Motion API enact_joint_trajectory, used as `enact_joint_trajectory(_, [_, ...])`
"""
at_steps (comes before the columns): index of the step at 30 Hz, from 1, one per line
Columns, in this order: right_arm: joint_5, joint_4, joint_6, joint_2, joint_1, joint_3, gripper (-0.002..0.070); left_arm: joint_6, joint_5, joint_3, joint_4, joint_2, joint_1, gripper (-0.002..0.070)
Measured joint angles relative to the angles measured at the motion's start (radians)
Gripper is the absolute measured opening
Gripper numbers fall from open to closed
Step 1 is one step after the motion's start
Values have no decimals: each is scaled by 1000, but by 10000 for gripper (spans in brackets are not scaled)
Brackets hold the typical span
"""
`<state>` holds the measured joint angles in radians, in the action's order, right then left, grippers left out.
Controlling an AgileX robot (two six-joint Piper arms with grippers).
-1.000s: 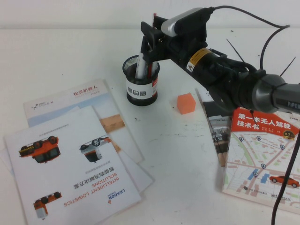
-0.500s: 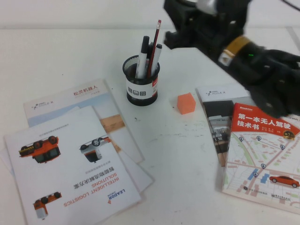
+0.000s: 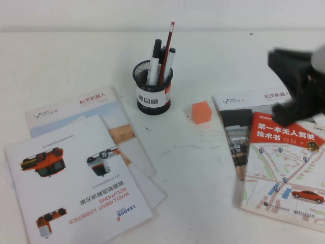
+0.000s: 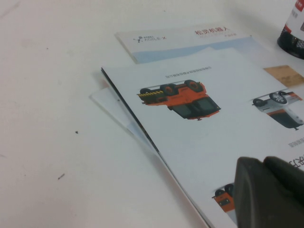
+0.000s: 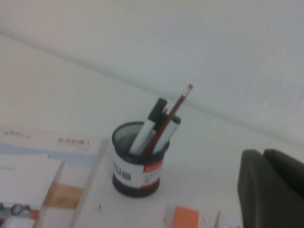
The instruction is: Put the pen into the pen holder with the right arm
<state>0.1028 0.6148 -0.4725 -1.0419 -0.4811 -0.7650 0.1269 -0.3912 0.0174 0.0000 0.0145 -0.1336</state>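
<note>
- Long thin red pen [image 3: 167,51] stands tilted in the round black wire-mesh pen holder [image 3: 154,94], beside black-capped white markers [image 3: 153,62].
- Holder sits upright on the white table [image 3: 71,61], at about 10 o'clock from the orange cube [image 3: 201,112].
- Right gripper [image 3: 297,86]: blurred, over the red map book [image 3: 284,168] at 3 o'clock of the holder; opening cannot be told, nothing seen held.
- Left gripper [image 4: 270,192]: short of the truck brochure [image 4: 199,137]; opening cannot be told.
</note>
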Motion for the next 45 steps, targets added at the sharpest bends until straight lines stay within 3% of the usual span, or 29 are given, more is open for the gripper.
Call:
enact_joint_trajectory(24, [-265,-66,-3,545,23,414,-19,0,0,0,0,0,0,-2])
enact_joint_trajectory(30, [-287,-104,-3,727,127,535,-19,0,0,0,0,0,0,-3])
enact_joint_trajectory(38, [-259,-175,-4,970,353,736,-19,0,0,0,0,0,0,-3])
enact_joint_trajectory(45, [-260,-204,-4,1028,399,790,-19,0,0,0,0,0,0,-3])
